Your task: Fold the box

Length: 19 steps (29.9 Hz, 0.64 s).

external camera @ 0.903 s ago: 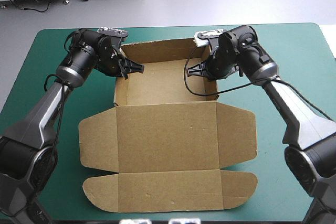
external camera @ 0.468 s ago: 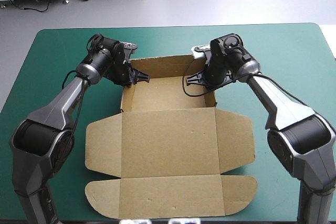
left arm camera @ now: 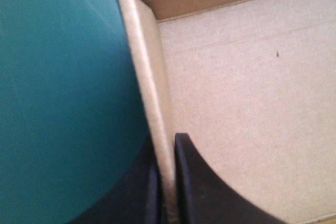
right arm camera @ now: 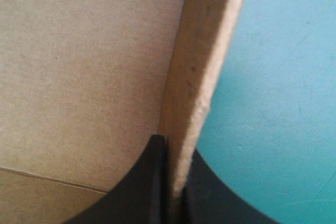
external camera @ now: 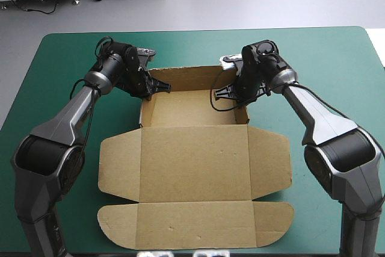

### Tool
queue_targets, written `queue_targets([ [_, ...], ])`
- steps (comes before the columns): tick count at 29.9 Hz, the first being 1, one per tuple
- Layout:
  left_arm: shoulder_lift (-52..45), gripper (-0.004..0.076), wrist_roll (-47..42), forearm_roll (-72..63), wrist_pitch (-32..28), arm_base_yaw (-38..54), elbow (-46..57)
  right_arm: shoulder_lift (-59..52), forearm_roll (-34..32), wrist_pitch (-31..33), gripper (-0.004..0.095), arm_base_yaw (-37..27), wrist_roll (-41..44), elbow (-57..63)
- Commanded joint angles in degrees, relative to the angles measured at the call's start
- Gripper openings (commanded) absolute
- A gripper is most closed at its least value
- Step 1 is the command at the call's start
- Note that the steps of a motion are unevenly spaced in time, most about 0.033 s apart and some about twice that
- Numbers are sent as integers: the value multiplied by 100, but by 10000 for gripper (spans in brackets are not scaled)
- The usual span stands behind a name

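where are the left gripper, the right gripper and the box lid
left gripper (left arm camera: pixel 167 148), left wrist view, midway between its fingertips
right gripper (right arm camera: pixel 176 150), right wrist view, midway between its fingertips
box lid (external camera: pixel 195 164), high view, middle of the flat panel

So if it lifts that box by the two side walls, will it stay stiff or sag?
Probably fairly stiff: walls of the box stand upright and straight where the left gripper and right gripper pinch them. Likely light, being thin board. The flat lid joins only by creases, so it would probably droop when lifted.
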Motion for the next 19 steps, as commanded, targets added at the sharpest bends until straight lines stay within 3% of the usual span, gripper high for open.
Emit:
queue_targets([
  [1, -123, -1, 160, -369, -49, -55, -74, -241, 143, 32, -4, -9, -229, -156],
  [5, -123, 97, 321, -463, 50, -55, -74, -241, 143, 32, 124, -9, -229, -191],
  [13, -142, 516, 441, -576, 224, -55, -83, -264, 143, 32, 554, -9, -229, -191],
  [16, -181, 559, 441, -576, 221, -55, -83, -298, 143, 32, 617, 1, -263, -191],
  [19, -255, 559, 441, -550, 171, -55, -83, -360, 50, 32, 617, 1, -282, -191],
])
